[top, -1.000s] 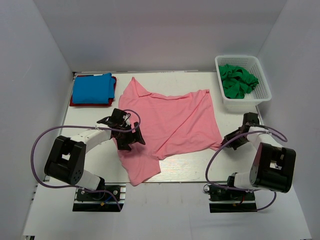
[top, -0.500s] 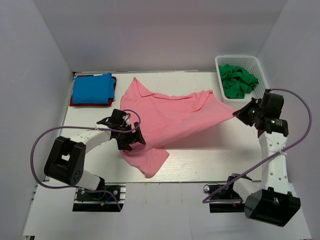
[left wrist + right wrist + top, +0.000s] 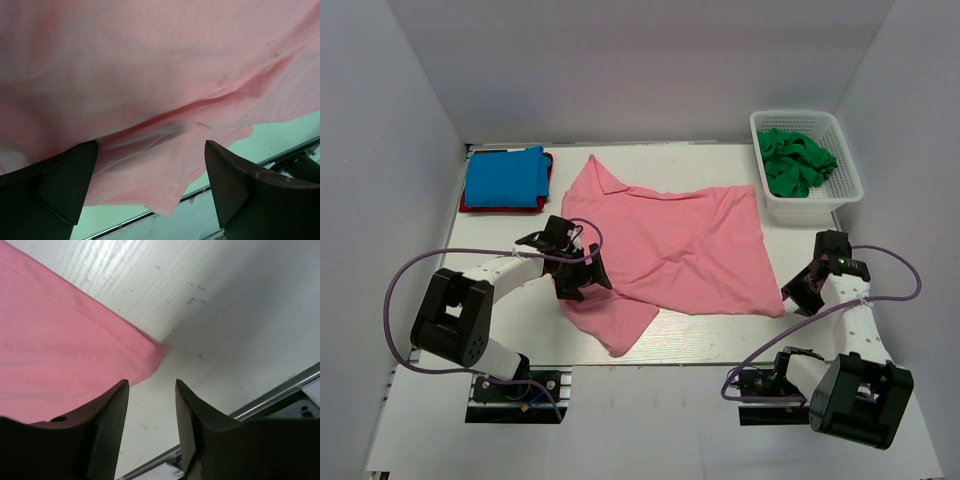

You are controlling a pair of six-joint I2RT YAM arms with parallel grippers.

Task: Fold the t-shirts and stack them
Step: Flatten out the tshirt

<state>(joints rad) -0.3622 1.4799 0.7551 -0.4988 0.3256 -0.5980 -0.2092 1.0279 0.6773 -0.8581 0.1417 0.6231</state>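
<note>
While the salmon pink t-shirt (image 3: 670, 250) lies spread and rumpled across the middle of the white table (image 3: 720, 335), it is not yet folded. One flap trails toward the near edge on the left.

White lattice basket (image 3: 807, 208) sits at the far right corner of the table. It holds a crumpled heap of dark green t-shirts (image 3: 796, 160), bunched toward its left side, and nothing else shows inside. The pink shirt's far right corner reaches close beside the basket; cannot tell if they touch.

At the far left corner a folded bright blue t-shirt (image 3: 505, 177) lies on top of a folded red t-shirt (image 3: 465, 205). The red shows only as a thin border around the blue. This stack is close beside the pink shirt, with a narrow gap between them.

Left gripper (image 3: 582, 275) is down at the pink shirt's left edge. In the left wrist view its fingers (image 3: 65, 185) stand wide apart over pink cloth, clamping nothing.

Right gripper (image 3: 798, 297) is low over the table just beside the pink shirt's near right corner. In the right wrist view its fingers (image 3: 107, 425) are parted by a narrow gap with bare table between them. The pink corner lies flat just ahead of the tips, not gripped.
</note>
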